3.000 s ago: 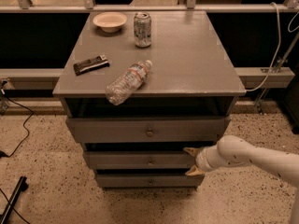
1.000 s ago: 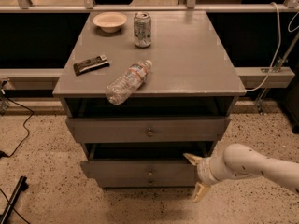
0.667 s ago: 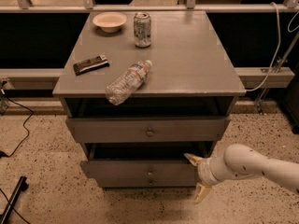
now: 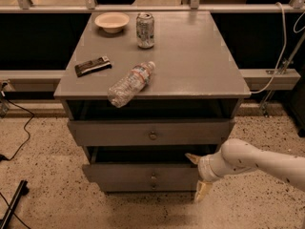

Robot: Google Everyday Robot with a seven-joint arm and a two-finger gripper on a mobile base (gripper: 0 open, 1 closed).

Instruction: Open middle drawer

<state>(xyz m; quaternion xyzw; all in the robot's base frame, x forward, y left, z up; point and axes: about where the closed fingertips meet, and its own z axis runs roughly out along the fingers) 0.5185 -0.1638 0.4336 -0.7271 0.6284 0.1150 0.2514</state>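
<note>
The middle drawer (image 4: pixel 124 173) is a grey front with a small brass knob (image 4: pixel 153 176). It stands pulled out from the cabinet, with a dark gap showing above it. My gripper (image 4: pixel 198 174) is at the right end of that front, on a white arm coming in from the right. It is open: one pale fingertip (image 4: pixel 193 157) points above the front's top edge and the other (image 4: pixel 202 192) hangs below its bottom edge. The top drawer (image 4: pixel 114 132) sits further back above it. Only a thin strip of the bottom drawer (image 4: pixel 133 187) shows beneath.
On the cabinet top (image 4: pixel 190 61) lie a clear plastic bottle (image 4: pixel 131 84) near the front edge, a dark snack bar (image 4: pixel 92 66), a can (image 4: pixel 145 30) and a small bowl (image 4: pixel 112 21). A black cable (image 4: pixel 19 128) runs over the speckled floor at the left. A white cable (image 4: pixel 276 56) hangs at the right.
Since the earliest frame the middle drawer has slid out toward the camera, with my gripper moving down and forward beside it and its fingers now wider apart. Over the last second only my arm and gripper moved, slightly upward.
</note>
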